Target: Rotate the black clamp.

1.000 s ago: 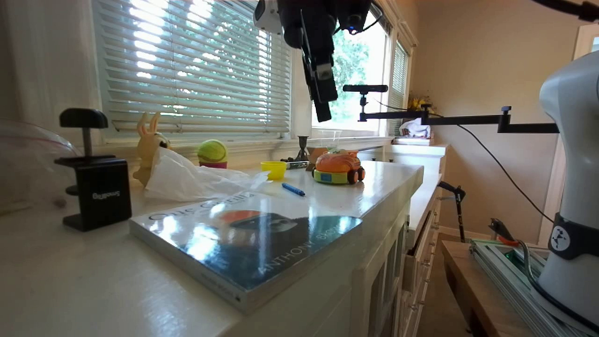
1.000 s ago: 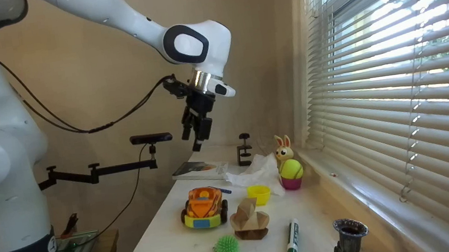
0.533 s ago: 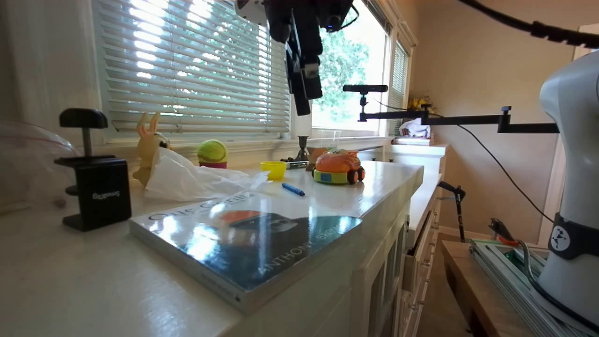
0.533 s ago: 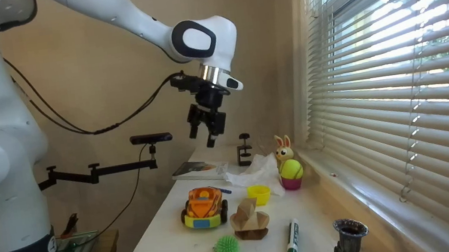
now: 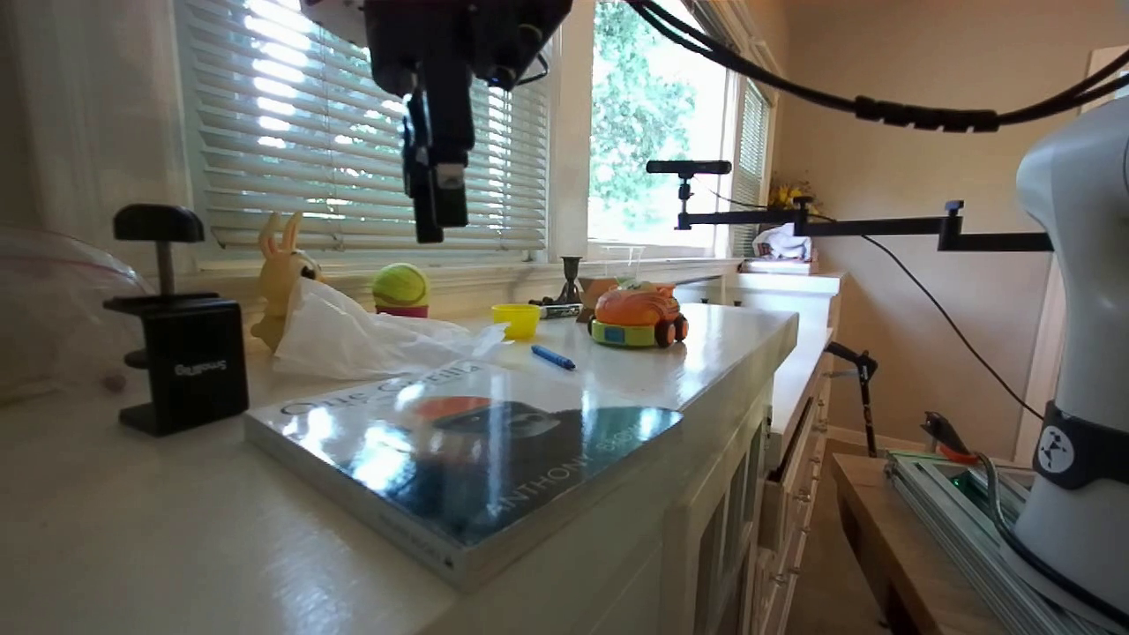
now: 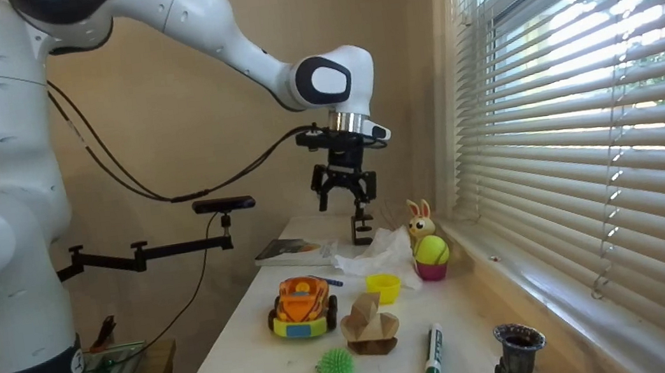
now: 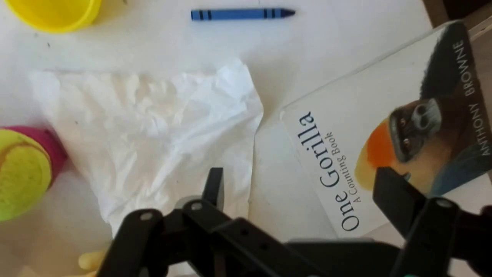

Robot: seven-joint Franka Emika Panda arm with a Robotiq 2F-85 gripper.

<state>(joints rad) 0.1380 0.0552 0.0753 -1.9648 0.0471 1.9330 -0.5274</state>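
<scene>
The black clamp (image 5: 196, 366) stands upright on the white counter with its round knob on top and a pale mark on its body. In an exterior view the black clamp (image 6: 359, 233) is at the far end, its knob partly overlapped by a finger of my gripper (image 6: 342, 204). My gripper (image 5: 433, 227) hangs in the air above the counter, apart from the clamp. Its fingers are spread wide in the wrist view, with nothing held between them; below my gripper (image 7: 300, 171) are paper and a book. The clamp is partly in the wrist view.
A book (image 5: 467, 459) lies beside the clamp at the counter's edge. Crumpled white paper (image 7: 153, 127), a bunny figure (image 6: 421, 226), a tennis ball (image 6: 431, 252) and a yellow cup (image 6: 384, 289) stand nearby. A clear bag (image 5: 62, 317) sits behind the clamp.
My gripper has moved toward the clamp's end of the counter, rising slightly and then coming down. It has also turned, its fingers now side by side in an exterior view. The clamp stays put.
</scene>
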